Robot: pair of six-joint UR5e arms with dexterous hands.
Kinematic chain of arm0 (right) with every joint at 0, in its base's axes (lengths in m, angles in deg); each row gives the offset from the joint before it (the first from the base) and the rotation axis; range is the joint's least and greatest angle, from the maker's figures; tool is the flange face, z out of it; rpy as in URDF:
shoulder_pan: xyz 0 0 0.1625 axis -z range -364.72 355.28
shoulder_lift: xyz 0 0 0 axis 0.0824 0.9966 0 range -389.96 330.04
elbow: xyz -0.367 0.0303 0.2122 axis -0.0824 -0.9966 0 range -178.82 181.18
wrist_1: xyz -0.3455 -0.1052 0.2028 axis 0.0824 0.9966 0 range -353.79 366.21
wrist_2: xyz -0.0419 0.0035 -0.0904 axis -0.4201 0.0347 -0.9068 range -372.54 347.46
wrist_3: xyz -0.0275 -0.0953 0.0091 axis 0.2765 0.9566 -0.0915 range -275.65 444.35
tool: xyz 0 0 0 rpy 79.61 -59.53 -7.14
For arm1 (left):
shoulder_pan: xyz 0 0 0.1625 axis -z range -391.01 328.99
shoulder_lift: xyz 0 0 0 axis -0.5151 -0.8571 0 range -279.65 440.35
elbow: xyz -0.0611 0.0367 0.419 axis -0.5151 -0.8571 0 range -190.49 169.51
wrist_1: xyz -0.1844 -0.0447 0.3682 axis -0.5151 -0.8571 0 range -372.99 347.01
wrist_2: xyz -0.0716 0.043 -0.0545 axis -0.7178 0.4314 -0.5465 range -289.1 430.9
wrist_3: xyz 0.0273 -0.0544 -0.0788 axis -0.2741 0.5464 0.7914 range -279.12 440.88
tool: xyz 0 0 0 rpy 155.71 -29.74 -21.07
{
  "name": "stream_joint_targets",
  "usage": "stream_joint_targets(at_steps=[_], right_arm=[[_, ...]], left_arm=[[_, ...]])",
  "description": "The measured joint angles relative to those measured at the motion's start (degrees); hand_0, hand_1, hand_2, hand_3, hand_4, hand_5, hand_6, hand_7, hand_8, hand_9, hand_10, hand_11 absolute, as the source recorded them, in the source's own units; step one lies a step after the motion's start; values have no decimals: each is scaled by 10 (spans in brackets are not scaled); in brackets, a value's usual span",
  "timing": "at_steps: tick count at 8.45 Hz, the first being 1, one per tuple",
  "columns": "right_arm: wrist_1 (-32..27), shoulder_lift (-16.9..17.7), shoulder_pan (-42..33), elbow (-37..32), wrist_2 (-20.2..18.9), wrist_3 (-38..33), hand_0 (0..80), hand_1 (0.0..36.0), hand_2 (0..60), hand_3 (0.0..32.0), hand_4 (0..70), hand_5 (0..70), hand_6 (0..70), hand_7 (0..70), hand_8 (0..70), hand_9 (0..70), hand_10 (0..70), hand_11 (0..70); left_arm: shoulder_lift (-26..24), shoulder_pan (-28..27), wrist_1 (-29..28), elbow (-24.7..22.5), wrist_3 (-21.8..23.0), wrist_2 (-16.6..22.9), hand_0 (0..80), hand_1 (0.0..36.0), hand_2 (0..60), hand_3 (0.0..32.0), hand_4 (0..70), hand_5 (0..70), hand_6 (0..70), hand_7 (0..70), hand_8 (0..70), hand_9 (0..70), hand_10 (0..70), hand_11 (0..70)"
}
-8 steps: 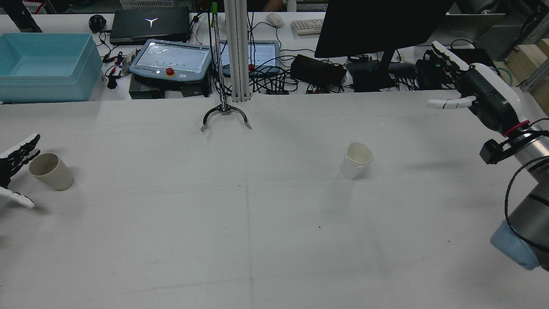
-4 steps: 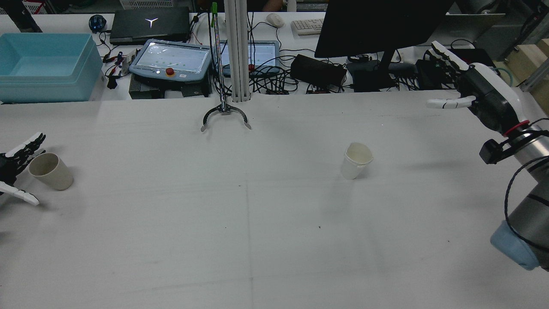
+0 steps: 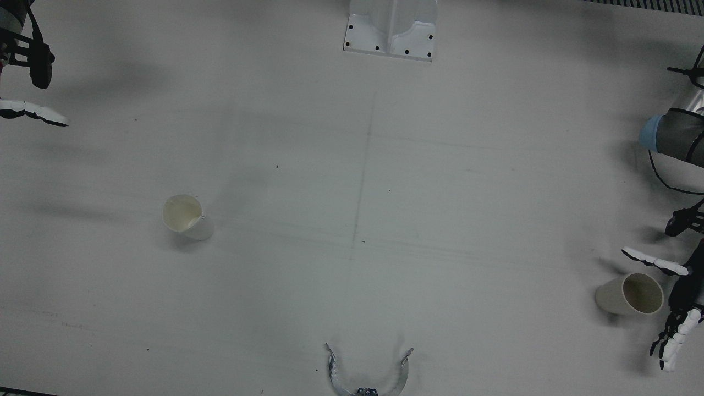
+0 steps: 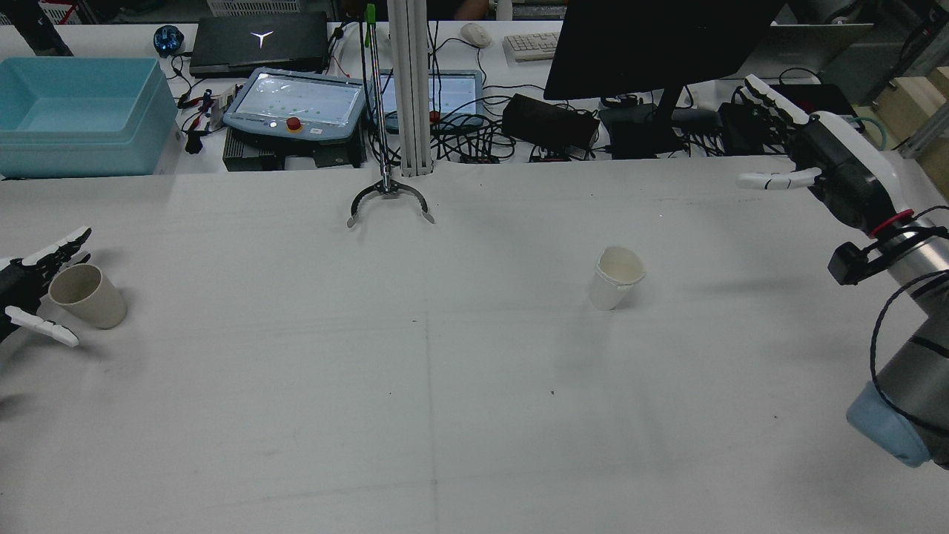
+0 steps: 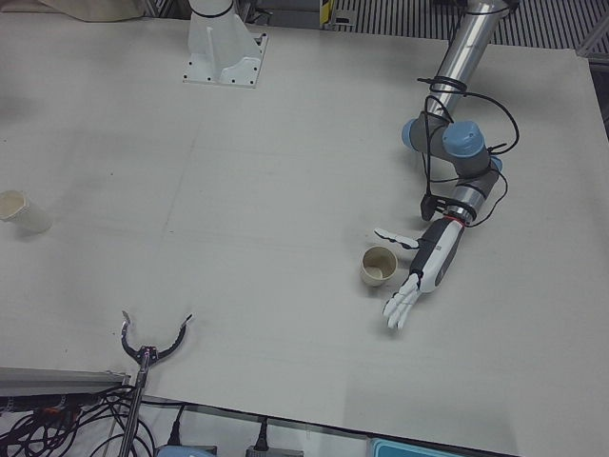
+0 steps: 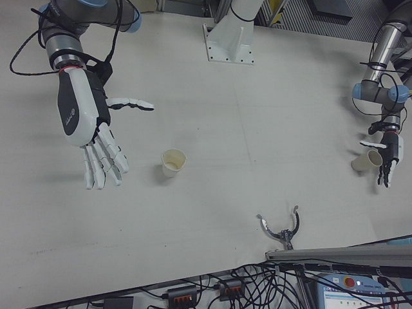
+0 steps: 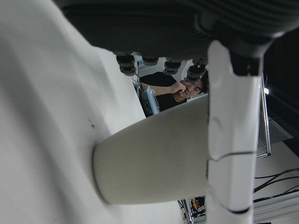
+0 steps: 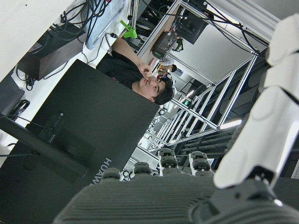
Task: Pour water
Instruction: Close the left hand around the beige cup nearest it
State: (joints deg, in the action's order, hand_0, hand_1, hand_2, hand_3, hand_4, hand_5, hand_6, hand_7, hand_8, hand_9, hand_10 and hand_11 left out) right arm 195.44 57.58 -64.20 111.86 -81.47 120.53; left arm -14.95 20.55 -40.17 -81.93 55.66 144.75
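Observation:
A beige cup (image 4: 89,297) stands upright at the table's left edge; it also shows in the front view (image 3: 630,295) and the left-front view (image 5: 379,266). My left hand (image 4: 30,285) is open around it, fingers behind and thumb in front; contact cannot be told. In the left hand view the cup (image 7: 159,158) fills the space before the palm. A white paper cup (image 4: 615,278) with a bent rim stands right of centre (image 3: 184,216). My right hand (image 4: 823,167) is open and empty, raised far to its right (image 6: 87,125).
A silver grabber claw (image 4: 389,202) lies at the table's far edge. A blue bin (image 4: 78,115), tablets, cables and a monitor (image 4: 652,44) sit beyond it. The arm pedestal (image 3: 391,27) stands at the near edge.
My left hand has moved right and closer around the beige cup, its fingers reaching further behind it. The right hand and white cup have not moved.

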Motion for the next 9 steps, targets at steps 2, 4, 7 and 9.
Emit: stream_joint_targets(at_steps=[2,4,7,9], right_arm=[[0,0,3,-1,0,2,444,113,133,76,0,47,110,44,34,6,0,0],[0,0,4,-1,0,1,444,113,138,76,0,47,112,43,34,5,0,0],[0,-1,5,-2,0,3,438,111,140,68,0,47,114,45,34,5,0,0],[0,-1,7,-2,0,3,436,109,137,70,0,47,117,52,36,5,0,0]], left_arm=[[-8,0,7,-2,0,2,788,194,0,0,183,0,86,77,7,1,61,117],[-13,-6,10,0,2,4,800,200,0,0,188,0,86,75,7,1,60,116],[-14,-16,22,-6,14,6,800,217,0,0,200,0,88,73,7,0,62,120],[-14,-17,44,-19,33,6,800,227,0,0,199,0,92,78,8,1,64,125]])
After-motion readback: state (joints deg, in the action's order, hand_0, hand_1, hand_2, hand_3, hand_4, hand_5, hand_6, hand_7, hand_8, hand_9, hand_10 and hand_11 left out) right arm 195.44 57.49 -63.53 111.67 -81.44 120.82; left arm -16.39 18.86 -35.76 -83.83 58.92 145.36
